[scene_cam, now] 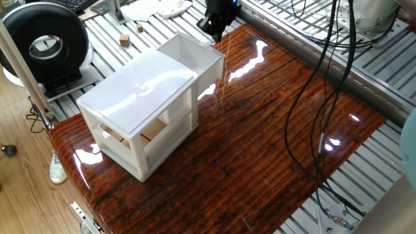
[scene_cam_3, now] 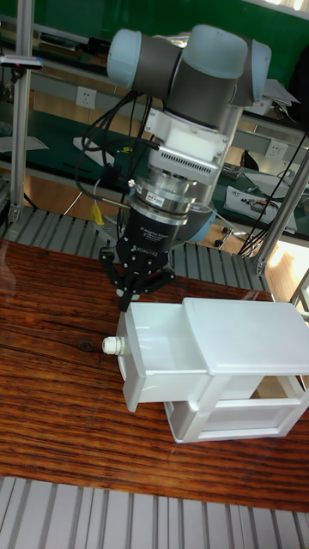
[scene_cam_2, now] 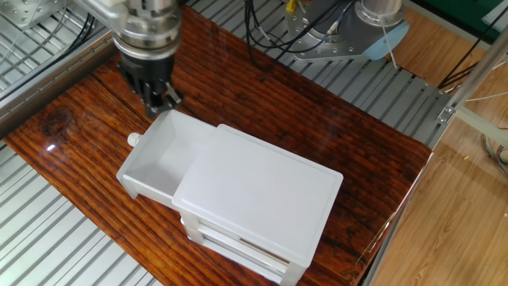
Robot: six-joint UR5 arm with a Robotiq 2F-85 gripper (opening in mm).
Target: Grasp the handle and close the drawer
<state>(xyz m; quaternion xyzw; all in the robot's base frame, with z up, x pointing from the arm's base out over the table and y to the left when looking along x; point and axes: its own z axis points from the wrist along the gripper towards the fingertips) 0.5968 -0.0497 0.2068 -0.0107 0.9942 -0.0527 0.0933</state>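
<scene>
The drawer (scene_cam_2: 159, 163) stood pulled well out of the white cabinet (scene_cam_2: 258, 199) on the wooden table (scene_cam_2: 71, 95), its small round handle (scene_cam_3: 112, 345) on the front panel pointing away from the cabinet. The gripper (scene_cam_3: 133, 289) hung just above and behind that front panel's corner, not touching the knob, its fingers drawn close together on nothing. To do this step well, it likely needed to spread the fingers, come down level with the knob, centre on it, clamp, then push straight along the slide

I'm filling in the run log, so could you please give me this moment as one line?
stage: approach | gripper: shut, empty, above drawer's far corner | drawer: open, empty | handle: ungrasped | cabinet: upright
</scene>
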